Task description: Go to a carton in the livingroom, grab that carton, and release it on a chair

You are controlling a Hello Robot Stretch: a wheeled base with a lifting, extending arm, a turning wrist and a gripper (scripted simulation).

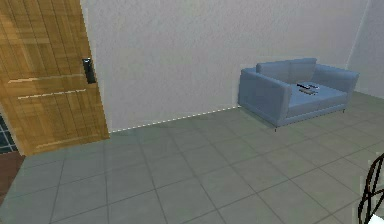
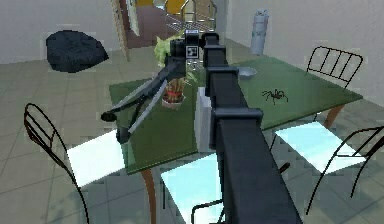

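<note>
Now | gripper (image 2: pixel 117 126): holding nothing | chair (image 2: pixel 95 160): black wire, pale seat

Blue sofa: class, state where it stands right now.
The blue sofa stands at the forward view's right, near the pale wall, well apart from the wooden door at the left.

forward: faces far sofa (image 1: pixel 290 95), door (image 1: pixel 45 70) | arm side: close over table (image 2: pixel 310 105), along arm (image 2: pixel 240 140)

No text, label, brand, number or sign can be read on any surface that is shown in either view.
</note>
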